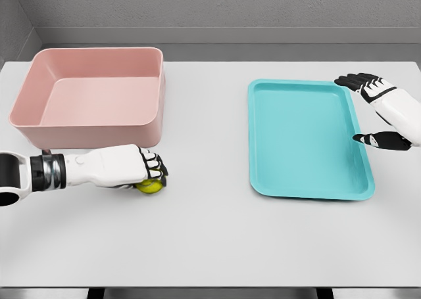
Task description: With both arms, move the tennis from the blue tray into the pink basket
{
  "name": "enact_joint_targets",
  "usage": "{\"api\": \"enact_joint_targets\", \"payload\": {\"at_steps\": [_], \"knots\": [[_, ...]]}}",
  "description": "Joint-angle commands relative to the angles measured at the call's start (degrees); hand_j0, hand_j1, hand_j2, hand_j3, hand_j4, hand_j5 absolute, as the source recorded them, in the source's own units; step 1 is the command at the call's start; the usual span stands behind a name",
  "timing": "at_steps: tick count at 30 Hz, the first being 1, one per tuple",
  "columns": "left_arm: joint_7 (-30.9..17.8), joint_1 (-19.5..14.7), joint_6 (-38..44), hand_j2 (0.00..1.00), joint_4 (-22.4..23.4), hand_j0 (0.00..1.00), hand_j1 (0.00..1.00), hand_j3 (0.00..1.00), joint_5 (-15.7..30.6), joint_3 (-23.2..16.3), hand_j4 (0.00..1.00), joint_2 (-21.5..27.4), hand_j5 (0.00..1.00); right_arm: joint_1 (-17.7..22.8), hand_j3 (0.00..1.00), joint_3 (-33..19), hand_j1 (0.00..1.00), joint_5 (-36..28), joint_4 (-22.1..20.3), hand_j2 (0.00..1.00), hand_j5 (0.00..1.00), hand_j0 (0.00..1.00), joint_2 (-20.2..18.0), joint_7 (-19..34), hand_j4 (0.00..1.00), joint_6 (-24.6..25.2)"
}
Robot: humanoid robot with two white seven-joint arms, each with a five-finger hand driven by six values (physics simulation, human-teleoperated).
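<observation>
Left hand grips the tennis ball on the desk, in front of the pink basket

The left hand (pixel 146 169) has its fingers curled over the yellow-green tennis ball (pixel 150 185), just beside the pink basket (pixel 92 133). Well apart to the right, the right hand (pixel 378 112) hangs with fingers spread at the blue tray's (pixel 304 138) far edge, on the white desk (pixel 210 240).
</observation>
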Motion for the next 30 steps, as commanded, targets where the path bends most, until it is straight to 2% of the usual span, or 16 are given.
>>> {"api": "enact_joint_targets", "payload": {"at_steps": [1, 26, 30], "knots": [[0.0, 0.0, 0.1, 0.49, -0.3, 0.49, 0.49, 0.49, 1.1, 0.1, 0.49, 0.1, 0.49, 0.0, 1.00, 0.0, 1.00, -0.4, 0.0, 1.00, 1.00, 1.00, 0.0, 0.0, 1.00, 0.2], [0.0, -4.4, 0.1, 0.50, -0.3, 0.50, 0.50, 0.50, 8.7, 1.9, 0.50, 2.6, 0.50, 0.4, 1.00, -0.7, 1.00, -0.5, 0.0, 1.00, 1.00, 1.00, 0.0, 0.0, 1.00, 0.2], [0.0, -5.3, 0.1, 0.50, -0.5, 0.50, 0.50, 0.50, 10.2, 1.9, 0.50, 4.1, 0.50, 0.4, 1.00, -0.7, 1.00, -0.4, 0.0, 1.00, 1.00, 1.00, 0.0, 0.0, 1.00, 0.2]]}}
